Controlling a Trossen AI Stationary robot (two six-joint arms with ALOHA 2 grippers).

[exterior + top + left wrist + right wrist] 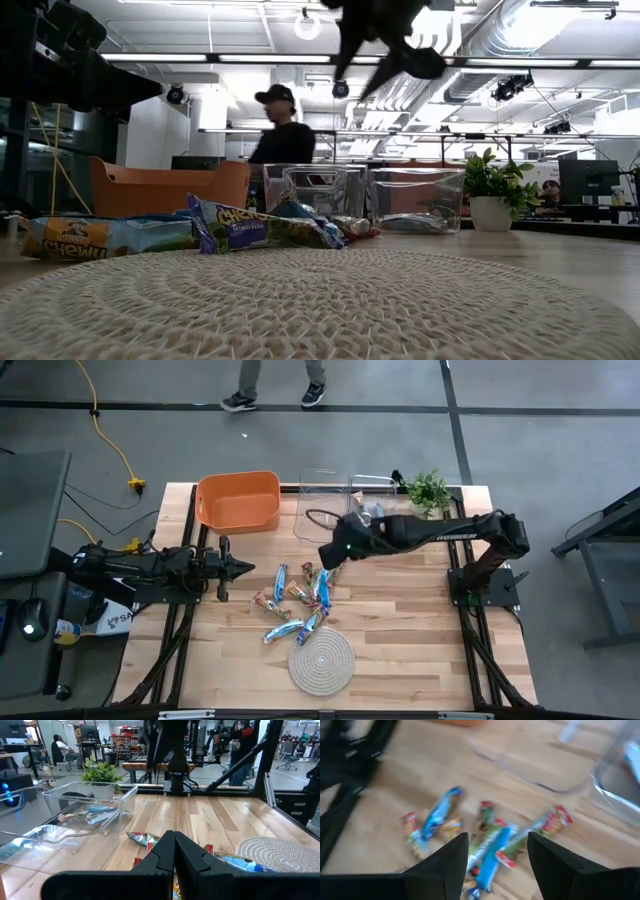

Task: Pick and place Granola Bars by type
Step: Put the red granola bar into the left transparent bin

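Granola Bars (300,605) lie scattered at mixed angles beneath the right gripper's (327,556) part-open, empty fingers (445,865)

right gripper (327,556) hangs open above the granola bars (298,600); left gripper (243,568) waits shut beside them.

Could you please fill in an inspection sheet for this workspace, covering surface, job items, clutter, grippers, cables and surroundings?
Surface: wooden table, with bare stretches.
Job's things: loose granola bars heaped mid-table; a few already in the clear bin beside the plant; the other clear bin and the orange bin look empty.
Clutter: round rope mat at the near edge; potted plant at the far corner.
Grippers: right gripper open, empty, above the heap; left gripper shut, parked at the left.
Cables: yellow cord on the floor, off the table.
Surroundings: person beyond the table; office desks behind.
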